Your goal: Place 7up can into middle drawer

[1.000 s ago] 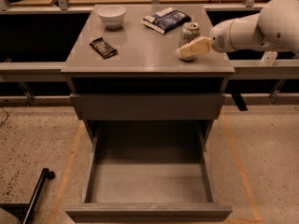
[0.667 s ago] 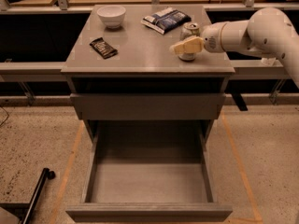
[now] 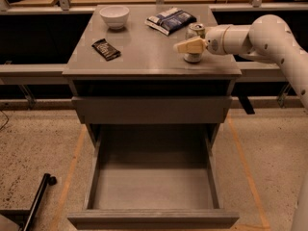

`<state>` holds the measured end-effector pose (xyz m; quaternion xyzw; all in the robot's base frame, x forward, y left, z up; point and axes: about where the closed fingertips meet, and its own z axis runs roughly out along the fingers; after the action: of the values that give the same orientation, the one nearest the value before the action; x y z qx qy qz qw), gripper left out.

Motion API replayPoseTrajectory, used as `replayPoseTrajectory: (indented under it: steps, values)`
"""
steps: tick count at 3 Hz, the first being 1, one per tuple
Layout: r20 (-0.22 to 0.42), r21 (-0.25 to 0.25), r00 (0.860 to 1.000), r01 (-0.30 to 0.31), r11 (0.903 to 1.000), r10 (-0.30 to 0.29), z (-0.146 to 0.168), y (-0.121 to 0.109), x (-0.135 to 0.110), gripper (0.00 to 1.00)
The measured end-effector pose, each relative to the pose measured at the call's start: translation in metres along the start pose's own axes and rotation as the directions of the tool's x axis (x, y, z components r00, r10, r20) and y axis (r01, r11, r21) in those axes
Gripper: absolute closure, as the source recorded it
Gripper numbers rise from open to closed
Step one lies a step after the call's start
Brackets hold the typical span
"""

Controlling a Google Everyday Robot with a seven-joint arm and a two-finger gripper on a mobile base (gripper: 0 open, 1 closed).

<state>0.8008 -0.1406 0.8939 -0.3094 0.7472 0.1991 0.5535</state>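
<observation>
The 7up can (image 3: 195,31) stands upright on the right side of the grey cabinet top (image 3: 144,57), its silver top showing. My gripper (image 3: 186,46) reaches in from the right on the white arm (image 3: 260,37) and sits level with the can's middle, covering part of its body. The can's base (image 3: 192,58) still rests on the top. The middle drawer (image 3: 154,189) is pulled fully open below, its grey floor bare.
A white bowl (image 3: 114,16), a blue-and-white snack bag (image 3: 171,19) and a dark snack bar (image 3: 106,49) lie on the cabinet top. The upper drawer front (image 3: 151,109) is shut. A black pole (image 3: 38,201) lies on the floor at lower left.
The arm has swung left and slightly forward, the gripper still across the can's body. The can has not moved.
</observation>
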Motion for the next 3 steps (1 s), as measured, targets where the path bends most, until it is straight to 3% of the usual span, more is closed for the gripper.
replayPoseTrajectory:
  steps: [1,3]
  values:
    - [-0.028,0.033,0.999,0.043,0.9985,-0.042,-0.023,-0.002,0.005,0.41]
    - [-0.128,0.057,0.987,0.106,0.9927,-0.098,-0.09,0.022,0.022,0.87]
